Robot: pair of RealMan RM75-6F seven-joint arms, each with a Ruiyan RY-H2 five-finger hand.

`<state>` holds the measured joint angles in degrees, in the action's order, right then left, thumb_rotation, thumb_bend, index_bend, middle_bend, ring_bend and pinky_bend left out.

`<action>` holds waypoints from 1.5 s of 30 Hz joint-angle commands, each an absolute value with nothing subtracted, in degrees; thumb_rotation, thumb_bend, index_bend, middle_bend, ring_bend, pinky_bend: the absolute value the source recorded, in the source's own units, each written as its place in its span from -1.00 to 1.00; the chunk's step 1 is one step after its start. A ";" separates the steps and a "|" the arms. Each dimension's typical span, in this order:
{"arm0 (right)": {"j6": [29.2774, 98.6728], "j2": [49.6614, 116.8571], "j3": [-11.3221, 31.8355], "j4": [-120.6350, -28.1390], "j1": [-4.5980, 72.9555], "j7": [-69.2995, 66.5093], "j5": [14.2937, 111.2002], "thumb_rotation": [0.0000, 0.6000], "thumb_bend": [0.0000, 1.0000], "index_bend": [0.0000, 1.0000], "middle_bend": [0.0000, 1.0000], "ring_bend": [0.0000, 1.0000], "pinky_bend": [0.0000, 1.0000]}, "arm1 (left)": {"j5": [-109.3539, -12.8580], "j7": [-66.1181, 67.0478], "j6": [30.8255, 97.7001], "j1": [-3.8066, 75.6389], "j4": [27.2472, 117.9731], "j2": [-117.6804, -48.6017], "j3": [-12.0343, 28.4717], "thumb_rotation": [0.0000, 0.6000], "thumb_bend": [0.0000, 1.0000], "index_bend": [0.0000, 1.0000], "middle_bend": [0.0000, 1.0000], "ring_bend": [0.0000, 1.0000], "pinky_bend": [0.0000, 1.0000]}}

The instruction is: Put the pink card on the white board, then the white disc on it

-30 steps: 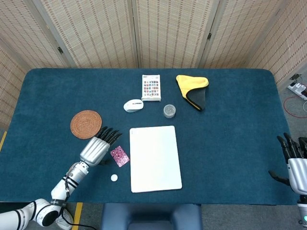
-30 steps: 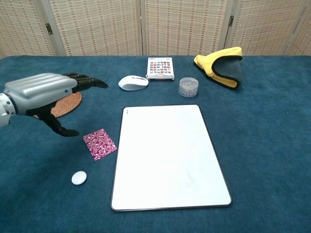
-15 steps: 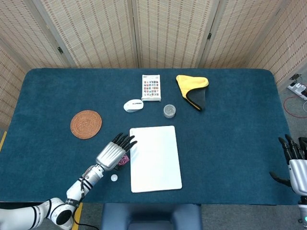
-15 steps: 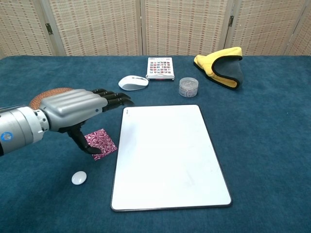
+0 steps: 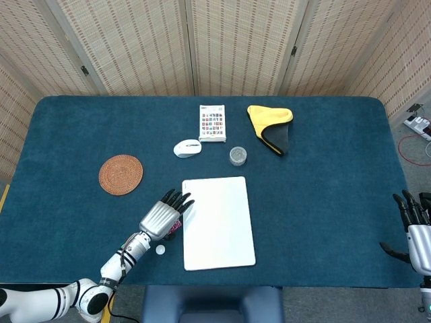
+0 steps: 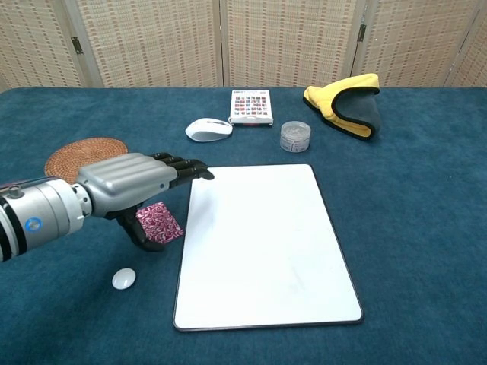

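Nearest the robot, the white disc [image 6: 123, 278] lies flat on the blue worktop [image 6: 426, 228], just left of the near corner of the white board [image 6: 262, 243] and apart from it. It looks small, smooth and light; a pinch across its rim would likely suit, since its low profile leaves little to grab from above.

Just beyond it the left hand [image 6: 129, 186] hangs low over the pink card [image 6: 160, 223], fingers stretched forward toward the board's left edge, thumb curled down beside the card. Whether the thumb touches the card I cannot tell; nothing is held, and the fingers are apart. The card lies flat on the worktop just beside the board's left edge, not yet on it. It looks thin and light, probably flexible, and hard to lift off the cloth; sliding it, or catching one edge between thumb and finger, seems the likelier hold.

The right hand [image 5: 416, 232] waits at the worktop's far right edge, fingers spread, empty.

Farther back sit a woven coaster [image 6: 80, 156], a computer mouse [image 6: 208, 130], a small clear jar [image 6: 295, 137], a white box printed with small pictures and a yellow cloth [image 6: 346, 103].
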<state>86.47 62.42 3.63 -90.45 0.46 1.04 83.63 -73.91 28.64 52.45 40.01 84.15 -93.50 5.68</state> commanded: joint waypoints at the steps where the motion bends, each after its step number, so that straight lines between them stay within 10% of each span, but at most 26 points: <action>1: 86.40 62.45 3.62 -90.38 0.48 0.95 83.65 1.00 -0.92 -0.98 -0.90 -0.74 -1.00 | -73.53 28.72 52.43 40.17 83.65 -93.93 5.47 1.00 -0.57 -0.96 -0.96 -0.99 -1.00; 45: 86.66 62.60 3.67 -90.37 0.14 0.99 83.81 1.00 -0.92 -0.96 -0.90 -0.74 -1.00 | -58.32 25.69 49.03 41.02 81.51 -88.33 9.07 1.00 -0.56 -0.62 -0.96 -1.00 -1.00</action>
